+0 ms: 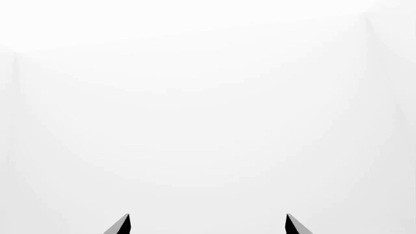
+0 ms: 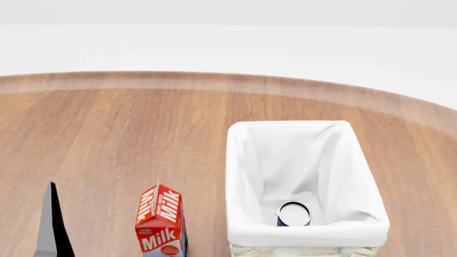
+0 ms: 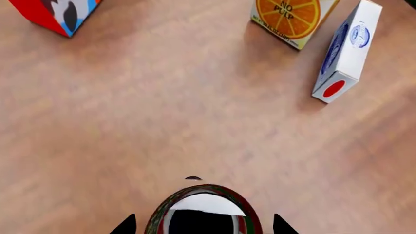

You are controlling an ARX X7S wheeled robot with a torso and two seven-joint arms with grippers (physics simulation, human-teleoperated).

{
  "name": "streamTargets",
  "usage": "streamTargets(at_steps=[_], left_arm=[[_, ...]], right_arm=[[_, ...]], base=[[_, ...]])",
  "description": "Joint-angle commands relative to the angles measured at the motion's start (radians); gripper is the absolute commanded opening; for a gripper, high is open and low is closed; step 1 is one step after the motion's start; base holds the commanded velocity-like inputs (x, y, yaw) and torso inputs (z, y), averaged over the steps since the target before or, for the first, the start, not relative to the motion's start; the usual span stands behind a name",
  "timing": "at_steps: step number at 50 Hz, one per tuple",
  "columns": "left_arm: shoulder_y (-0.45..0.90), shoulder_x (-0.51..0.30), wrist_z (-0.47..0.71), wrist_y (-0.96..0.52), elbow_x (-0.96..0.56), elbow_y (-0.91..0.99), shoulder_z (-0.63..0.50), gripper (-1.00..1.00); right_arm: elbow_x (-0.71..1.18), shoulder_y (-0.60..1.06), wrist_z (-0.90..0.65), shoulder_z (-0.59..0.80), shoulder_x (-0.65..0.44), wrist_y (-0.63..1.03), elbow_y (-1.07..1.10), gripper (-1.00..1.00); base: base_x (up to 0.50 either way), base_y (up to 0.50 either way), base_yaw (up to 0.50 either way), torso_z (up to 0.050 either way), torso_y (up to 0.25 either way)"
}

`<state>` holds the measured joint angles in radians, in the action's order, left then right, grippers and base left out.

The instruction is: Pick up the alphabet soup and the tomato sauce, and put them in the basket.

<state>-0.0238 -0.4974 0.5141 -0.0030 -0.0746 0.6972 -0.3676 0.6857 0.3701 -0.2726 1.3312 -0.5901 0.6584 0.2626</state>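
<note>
1. Left gripper shows in its wrist view as two dark, wedge-shaped fingertips set well apart with nothing between them, facing a featureless white surface with faint corner creases.
2. Right gripper straddles the tomato sauce: a dark fingertip sits on each side of the can's round rim, which shows a red-and-green edge and a shiny top. Whether the fingertips press on the can I cannot tell.
3. Below them, the counter is smooth brown wood with a fine straight grain and a curved, paler far edge; beyond it the room is plain white floor and wall.
4. On that counter stands the basket, rectangular, with whitish woven wicker just visible at its base and soft white cloth folded over the rim and creased inside.
5. Inside the basket, near its front wall, the alphabet soup stands upright, its pale round top and a sliver of blue label visible.
6. Left of the basket, a red milk carton with white lettering stands upright on the counter.
7. Seen from the right wrist, an orange juice carton printed with an orange slice, a white box with blue and red marks, and a corner of a red-and-blue carton rest on the wood.
</note>
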Motion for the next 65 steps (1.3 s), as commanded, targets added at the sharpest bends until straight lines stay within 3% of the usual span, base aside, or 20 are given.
streamTargets(at_steps=[1, 3, 4, 19, 23, 53, 65], left_arm=[[0.0, -0.003, 0.002, -0.001, 0.0, 0.002, -0.001, 1.0], [0.0, -0.003, 0.002, -0.004, -0.001, 0.005, -0.001, 1.0], [0.0, -0.002, 0.003, -0.001, 0.001, 0.002, -0.002, 1.0], [-0.001, -0.003, 0.005, 0.005, 0.001, -0.006, -0.005, 1.0], [0.0, -0.003, 0.006, 0.005, 0.001, -0.006, -0.007, 1.0], [0.002, -0.009, 0.011, -0.003, -0.003, 0.008, -0.006, 1.0], [0.005, -0.01, 0.011, -0.004, -0.003, 0.005, -0.01, 1.0]], right_arm=[[-0.011, -0.006, 0.008, 0.005, 0.006, -0.016, -0.026, 1.0], [-0.015, -0.007, 0.006, 0.007, 0.003, -0.02, -0.021, 1.0], [-0.038, -0.019, 0.019, 0.013, 0.011, -0.058, -0.06, -1.0], [-0.02, 0.0, -0.004, -0.008, -0.023, -0.037, -0.001, -1.0], [0.036, 0.031, -0.035, -0.05, -0.07, 0.008, 0.086, -1.0], [0.138, 0.06, -0.086, -0.203, -0.196, -0.051, 0.119, -1.0], [0.253, 0.116, -0.134, -0.295, -0.283, -0.028, 0.241, -1.0]], base=[[0.0, 0.0, 0.0, 0.0, 0.0], [0.0, 0.0, 0.0, 0.0, 0.0], [0.0, 0.0, 0.0, 0.0, 0.0], [0.0, 0.0, 0.0, 0.0, 0.0], [0.0, 0.0, 0.0, 0.0, 0.0], [0.0, 0.0, 0.0, 0.0, 0.0], [0.0, 0.0, 0.0, 0.0, 0.0]])
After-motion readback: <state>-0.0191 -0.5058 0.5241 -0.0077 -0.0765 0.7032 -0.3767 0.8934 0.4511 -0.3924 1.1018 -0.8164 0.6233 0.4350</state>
